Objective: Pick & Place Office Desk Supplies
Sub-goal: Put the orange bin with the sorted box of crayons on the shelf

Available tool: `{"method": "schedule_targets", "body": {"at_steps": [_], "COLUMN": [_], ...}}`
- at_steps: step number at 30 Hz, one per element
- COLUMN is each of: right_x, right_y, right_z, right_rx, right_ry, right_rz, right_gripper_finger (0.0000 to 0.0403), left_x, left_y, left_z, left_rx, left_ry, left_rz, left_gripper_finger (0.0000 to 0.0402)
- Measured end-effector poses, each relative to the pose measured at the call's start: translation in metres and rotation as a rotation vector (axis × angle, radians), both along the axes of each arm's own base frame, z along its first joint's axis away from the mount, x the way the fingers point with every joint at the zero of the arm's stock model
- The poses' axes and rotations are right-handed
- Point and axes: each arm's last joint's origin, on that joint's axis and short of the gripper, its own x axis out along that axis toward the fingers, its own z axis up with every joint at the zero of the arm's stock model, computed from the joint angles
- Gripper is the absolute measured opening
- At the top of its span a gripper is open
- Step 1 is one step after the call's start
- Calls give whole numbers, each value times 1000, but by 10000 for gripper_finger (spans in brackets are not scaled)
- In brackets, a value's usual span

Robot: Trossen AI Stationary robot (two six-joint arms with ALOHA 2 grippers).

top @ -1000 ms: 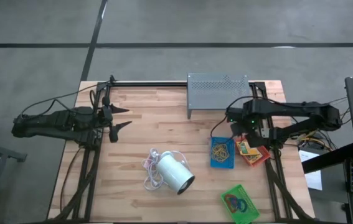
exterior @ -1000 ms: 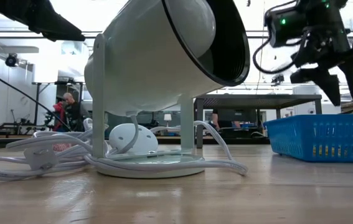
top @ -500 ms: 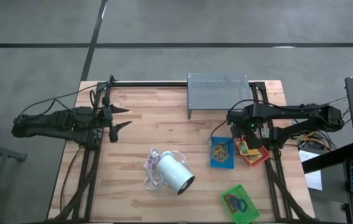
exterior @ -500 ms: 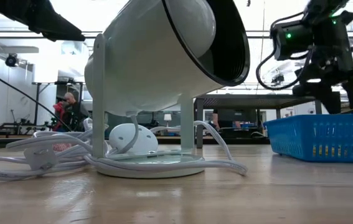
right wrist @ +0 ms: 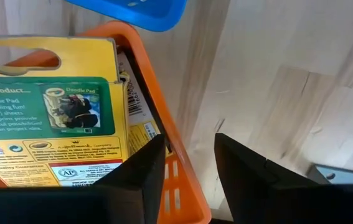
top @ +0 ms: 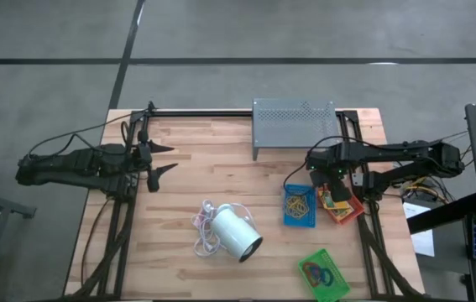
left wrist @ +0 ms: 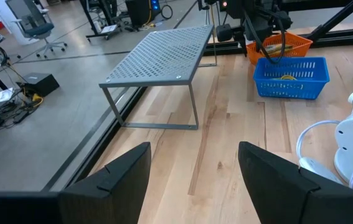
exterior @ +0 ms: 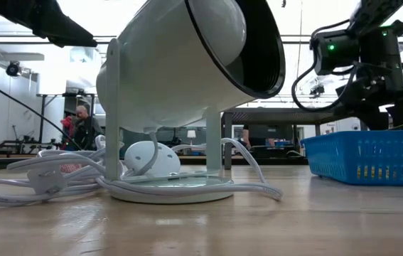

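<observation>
An orange-red tray (top: 344, 206) with yellow printed boxes (right wrist: 51, 112) stands at the table's right edge. To its left is a blue tray (top: 299, 206) with tan rubber bands. A green tray (top: 322, 274) with red and blue loops sits near the front edge. My right gripper (right wrist: 188, 171) points down at the orange-red tray's far end, open. One finger (right wrist: 136, 177) is over a box's corner inside the tray. The other finger (right wrist: 251, 174) is outside the tray's wall (right wrist: 185, 180). My left gripper (top: 160, 159) waits open at the far left, above the table. My right gripper straddles the orange-red tray's wall (right wrist: 185, 180) from above. I cannot tell whether either finger touches the wall or the box.
A white cylinder lamp (top: 236, 232) with a loose white cord (top: 205, 231) lies at the table's middle front. A grey perforated stand (top: 295, 126) is at the back, just beyond my right gripper. Bare wood lies between the two arms.
My right gripper has come down toward the orange-red tray. Its fingertips have sunk from well above the blue tray's rim to behind it in the low view.
</observation>
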Motion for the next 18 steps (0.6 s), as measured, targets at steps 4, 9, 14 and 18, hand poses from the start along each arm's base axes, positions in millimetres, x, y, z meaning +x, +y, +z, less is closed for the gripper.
{"method": "schedule_targets", "body": {"at_steps": [4,9,14,18], "right_x": [-3,-5,-6,-6], "right_y": [1,1,1,1], "right_z": [-4,-7,-7,-7], "right_rx": [3,8,9,12], "right_ry": [14,32,35,33], "right_rz": [-1,8,13,12], "right_gripper_finger": [116,84,43,14], "left_x": [0,0,0,0], "left_y": [0,0,0,0], "left_z": [0,0,0,0], "left_rx": [0,0,0,0], "left_ry": [0,0,0,0], "left_rz": [0,0,0,0], "left_gripper_finger": [244,244,244,244]}}
